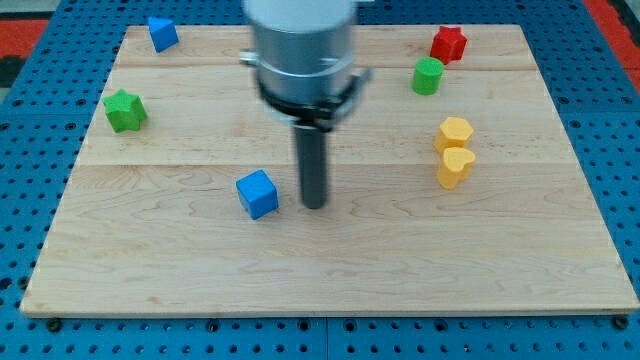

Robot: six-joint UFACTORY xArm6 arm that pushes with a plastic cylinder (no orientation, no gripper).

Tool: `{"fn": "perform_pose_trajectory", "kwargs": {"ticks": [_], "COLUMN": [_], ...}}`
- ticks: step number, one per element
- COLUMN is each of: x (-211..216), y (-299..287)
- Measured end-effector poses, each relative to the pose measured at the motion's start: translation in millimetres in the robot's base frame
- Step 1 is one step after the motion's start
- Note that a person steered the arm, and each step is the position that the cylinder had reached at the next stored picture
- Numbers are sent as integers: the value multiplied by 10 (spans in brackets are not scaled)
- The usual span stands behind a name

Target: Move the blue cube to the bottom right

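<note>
Wooden board (330,270) on a blue pegboard surface (30,150). At the view's left edge of the board, green star-shaped block (125,110); up near the top left corner, a second blue block (162,33), shape not clear. Blue cube (258,194) sits left of centre, a little below the middle of the board. My tip (314,205) is on the board just right of that cube, a narrow gap between them, not touching. I carry no jaws, only the bare rod, holding nothing. Farther right: green cylinder-like block (428,76), red star-shaped block (449,44) near the top, two yellow blocks touching, upper (454,133), lower (456,166).
</note>
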State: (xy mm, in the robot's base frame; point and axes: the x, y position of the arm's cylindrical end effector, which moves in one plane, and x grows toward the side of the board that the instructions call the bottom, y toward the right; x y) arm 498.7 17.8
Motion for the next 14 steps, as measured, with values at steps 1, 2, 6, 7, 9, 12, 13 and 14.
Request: {"fn": "perform_pose_trajectory", "kwargs": {"ticks": [1,2,6,7,9,12,13,14], "x": [16,-23,-184,3,-229,8,212,-105], "y": [-31,-713,-2143,-1637,-1192,1298,1642,1621]}}
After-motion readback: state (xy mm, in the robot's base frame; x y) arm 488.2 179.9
